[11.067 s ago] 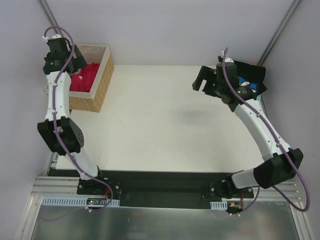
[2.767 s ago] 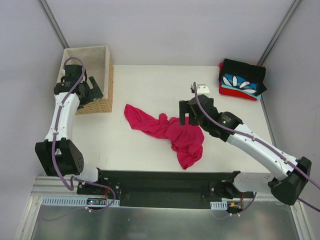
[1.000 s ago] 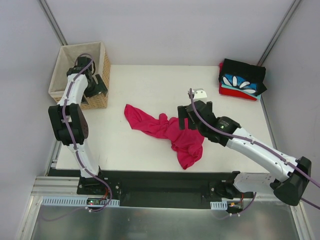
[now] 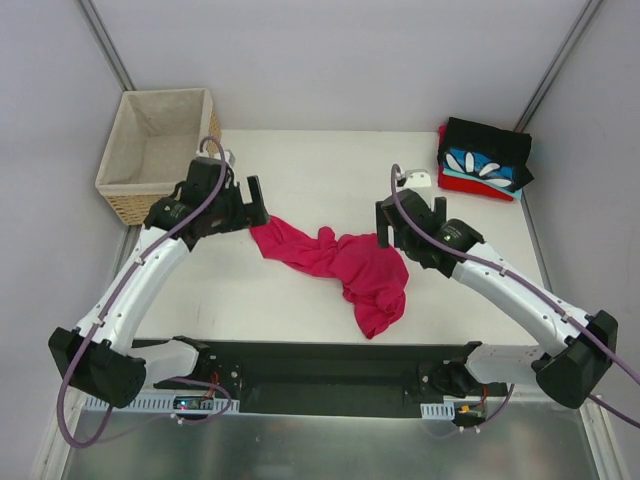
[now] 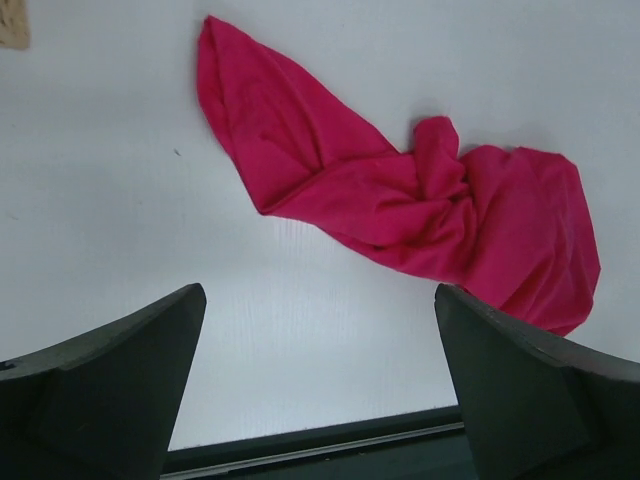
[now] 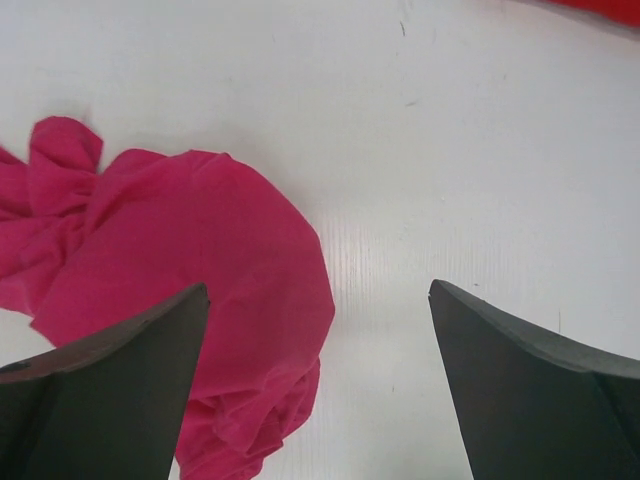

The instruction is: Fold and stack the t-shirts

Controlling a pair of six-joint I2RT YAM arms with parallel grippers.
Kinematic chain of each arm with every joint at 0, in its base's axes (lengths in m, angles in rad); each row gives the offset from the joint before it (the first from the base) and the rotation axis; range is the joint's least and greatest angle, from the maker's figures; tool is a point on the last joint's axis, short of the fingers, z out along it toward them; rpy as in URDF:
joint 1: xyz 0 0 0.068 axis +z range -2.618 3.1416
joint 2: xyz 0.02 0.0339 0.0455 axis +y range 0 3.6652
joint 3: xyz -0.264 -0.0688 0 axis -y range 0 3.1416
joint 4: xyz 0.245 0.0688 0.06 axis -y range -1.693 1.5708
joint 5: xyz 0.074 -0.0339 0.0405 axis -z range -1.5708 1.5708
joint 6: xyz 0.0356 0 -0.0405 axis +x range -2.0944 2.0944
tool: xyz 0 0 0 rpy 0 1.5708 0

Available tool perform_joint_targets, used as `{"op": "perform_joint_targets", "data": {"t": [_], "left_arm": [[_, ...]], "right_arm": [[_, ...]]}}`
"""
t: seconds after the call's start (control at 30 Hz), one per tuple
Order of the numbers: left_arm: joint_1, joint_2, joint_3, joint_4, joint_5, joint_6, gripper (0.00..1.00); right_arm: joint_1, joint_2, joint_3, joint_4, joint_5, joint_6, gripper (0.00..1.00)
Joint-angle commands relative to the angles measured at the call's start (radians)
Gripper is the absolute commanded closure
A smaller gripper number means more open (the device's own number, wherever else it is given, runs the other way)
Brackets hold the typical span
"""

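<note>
A crumpled magenta-pink t-shirt [image 4: 340,265] lies on the white table near the middle; it also shows in the left wrist view [image 5: 400,200] and the right wrist view [image 6: 180,280]. A stack of folded shirts [image 4: 485,160], black on top of blue with white petals and red, sits at the far right corner. My left gripper [image 4: 255,203] is open and empty, high above the shirt's left end. My right gripper [image 4: 385,225] is open and empty, over the shirt's right edge. In both wrist views the jaws stand wide apart with nothing between them.
A wicker basket with beige lining [image 4: 155,150] stands at the far left corner, with nothing showing inside. The table's near edge [image 5: 300,440] shows as a dark strip in the left wrist view. Grey walls enclose the table.
My left arm has swung from the basket down and right to the shirt's left end. My right gripper has shifted slightly up and right. The shirt has not moved.
</note>
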State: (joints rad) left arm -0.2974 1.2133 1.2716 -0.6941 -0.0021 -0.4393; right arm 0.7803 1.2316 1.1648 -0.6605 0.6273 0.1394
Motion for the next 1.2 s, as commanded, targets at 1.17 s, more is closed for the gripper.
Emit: {"op": "perform_joint_targets", "data": {"t": [1.17], "left_arm": [[-0.275, 0.460, -0.131, 0.384, -0.141, -0.139, 0.30]], "right_arm": [[0.016, -0.070, -0.292, 0.039, -0.123, 0.081, 0.03]]}}
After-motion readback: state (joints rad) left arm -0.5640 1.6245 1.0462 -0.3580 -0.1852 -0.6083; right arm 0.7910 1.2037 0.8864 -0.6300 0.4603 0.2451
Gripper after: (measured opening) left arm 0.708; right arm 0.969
